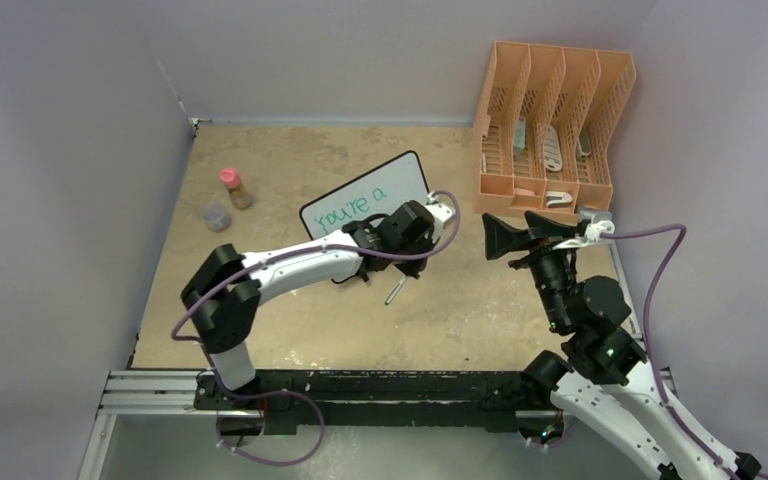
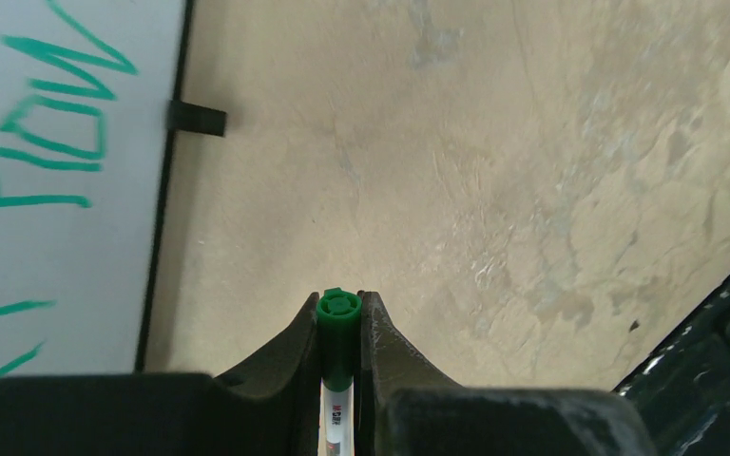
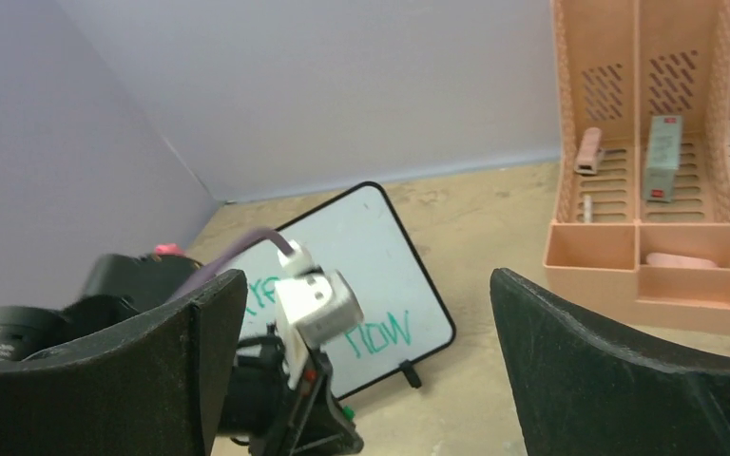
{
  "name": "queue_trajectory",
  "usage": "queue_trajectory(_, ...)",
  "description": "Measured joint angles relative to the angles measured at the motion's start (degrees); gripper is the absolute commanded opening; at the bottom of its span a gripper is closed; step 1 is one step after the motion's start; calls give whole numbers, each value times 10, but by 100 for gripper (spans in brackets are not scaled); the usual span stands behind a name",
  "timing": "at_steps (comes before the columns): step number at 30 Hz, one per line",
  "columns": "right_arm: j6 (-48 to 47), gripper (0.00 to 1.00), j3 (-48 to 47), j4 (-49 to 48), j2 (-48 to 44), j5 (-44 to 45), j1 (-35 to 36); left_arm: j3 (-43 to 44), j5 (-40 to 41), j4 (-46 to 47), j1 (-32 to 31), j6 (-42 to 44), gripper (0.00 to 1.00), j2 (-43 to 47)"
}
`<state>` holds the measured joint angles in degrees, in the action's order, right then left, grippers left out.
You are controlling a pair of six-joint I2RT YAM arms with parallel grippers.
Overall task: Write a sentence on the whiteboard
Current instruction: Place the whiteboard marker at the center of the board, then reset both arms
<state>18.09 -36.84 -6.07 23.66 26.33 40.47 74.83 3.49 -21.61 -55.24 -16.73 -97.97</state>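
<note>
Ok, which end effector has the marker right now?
The left end effector, shut on the green marker beside the whiteboard. The right end effector is wide open and holds nothing.

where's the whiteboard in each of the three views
top external: whiteboard mid-table, partly behind the left arm.
left wrist: along the left edge, lettering turned sideways.
right wrist: centre, beyond the left arm.
shared landmark: its teal sentence, seen in all three; the word now shows in both wrist views.
</note>
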Motion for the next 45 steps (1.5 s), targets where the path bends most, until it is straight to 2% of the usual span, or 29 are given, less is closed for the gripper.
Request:
queue_trajectory(9, -17, 99, -3, 36, -13, 45, 0, 35, -43, -57, -16, 73, 3, -127)
queue_trajectory(22, -26, 99, -6, 66, -48, 82, 0, 51, -34, -80, -37, 95, 42, -165)
queue_trajectory(24, -28, 99, -7, 70, -51, 89, 0, 51, -28, -80, -37, 93, 52, -165)
queue_trajectory(28, -29, 99, -9, 79, -57, 100, 0, 51, -5, -81, -38, 84, 65, -162)
queue_trajectory(32, -35, 99, -9, 94, -64, 112, 0, 51, 24, -81, -37, 68, 69, -128)
queue_trajectory(37, -47, 99, -9, 105, -81, 134, 0, 55, 40, -76, -16, 44, 73, -9)
queue_trajectory(45, -66, 99, -9, 101, -116, 155, 0, 85, 47, -61, 114, 25, 81, 162)
